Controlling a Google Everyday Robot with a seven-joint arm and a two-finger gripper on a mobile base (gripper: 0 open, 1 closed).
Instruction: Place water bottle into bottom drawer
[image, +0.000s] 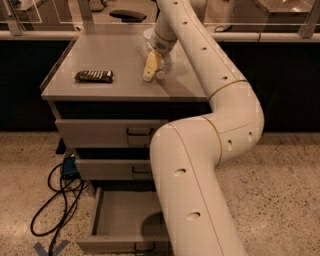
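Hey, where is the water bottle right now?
In the camera view the water bottle is on the cabinet top, toward its rear right, at the pincer reaching down there, to the right of the dark packet.

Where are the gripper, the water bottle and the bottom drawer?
gripper (152, 70): camera view, down at the cabinet top (115, 55), its pale tip.
water bottle (163, 63): camera view, clear body.
bottom drawer (120, 214): camera view, bare floor.
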